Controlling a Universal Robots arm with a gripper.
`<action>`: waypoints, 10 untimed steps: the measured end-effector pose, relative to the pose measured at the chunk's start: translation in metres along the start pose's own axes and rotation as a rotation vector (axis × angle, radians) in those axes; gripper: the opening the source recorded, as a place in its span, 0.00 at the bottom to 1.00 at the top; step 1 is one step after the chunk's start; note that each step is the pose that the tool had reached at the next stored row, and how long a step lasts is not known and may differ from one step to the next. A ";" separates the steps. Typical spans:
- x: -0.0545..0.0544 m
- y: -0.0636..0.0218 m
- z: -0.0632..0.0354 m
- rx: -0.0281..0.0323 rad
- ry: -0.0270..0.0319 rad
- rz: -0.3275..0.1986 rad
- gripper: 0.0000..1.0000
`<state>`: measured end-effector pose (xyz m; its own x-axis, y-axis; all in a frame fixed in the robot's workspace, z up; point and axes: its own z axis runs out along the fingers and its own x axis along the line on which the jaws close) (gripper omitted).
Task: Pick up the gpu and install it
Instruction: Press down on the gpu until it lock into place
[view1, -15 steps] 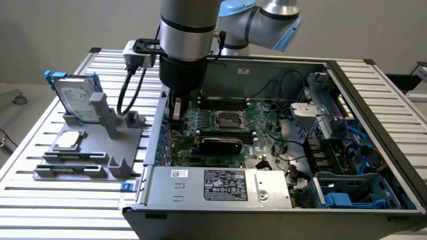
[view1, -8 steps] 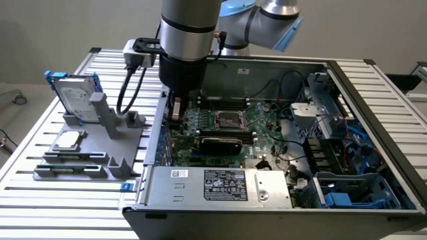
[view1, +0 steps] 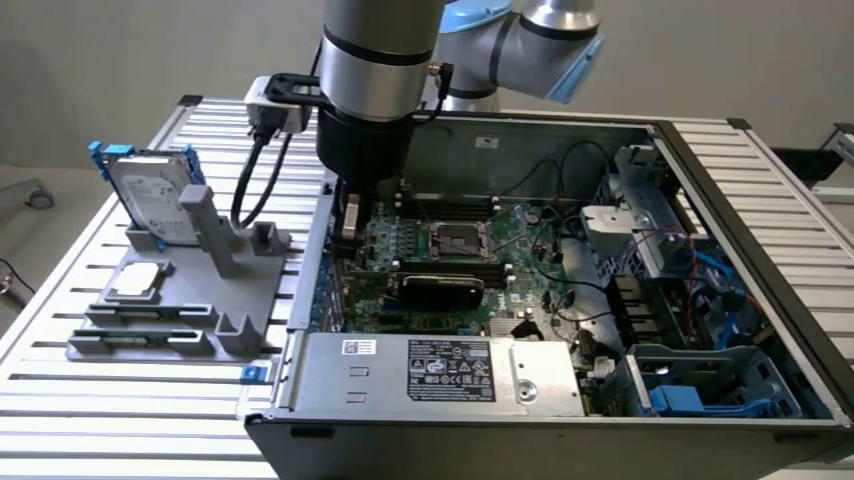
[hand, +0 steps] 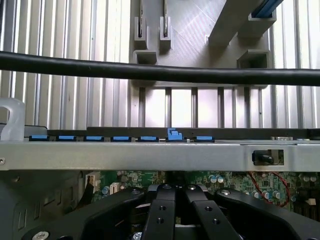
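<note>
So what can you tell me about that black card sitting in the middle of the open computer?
The gpu is a slim card lying across the green motherboard, just below the square processor socket. Its visible face is a glossy black, rounded shroud that looks like plastic. It sits level inside the open case, apparently seated in a slot. The pincer stands shut, apart from it.

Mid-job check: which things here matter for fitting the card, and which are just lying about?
Job:
- gpu, lying in the computer case
- gripper, shut, over the motherboard

Lying about:
- hard drive, upright in the grey stand
- small silver chip on that stand
</note>
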<state>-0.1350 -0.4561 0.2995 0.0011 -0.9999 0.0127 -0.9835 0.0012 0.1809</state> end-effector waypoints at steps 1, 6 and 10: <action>0.000 0.0000 0.0000 -0.0002 0.0000 0.000 0.11; 0.000 -0.0001 0.0006 -0.0002 -0.0002 0.000 0.11; 0.000 -0.0003 0.0013 -0.0002 -0.0001 0.000 0.11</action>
<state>-0.1350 -0.4561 0.2982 0.0012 -0.9999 0.0125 -0.9835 0.0011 0.1812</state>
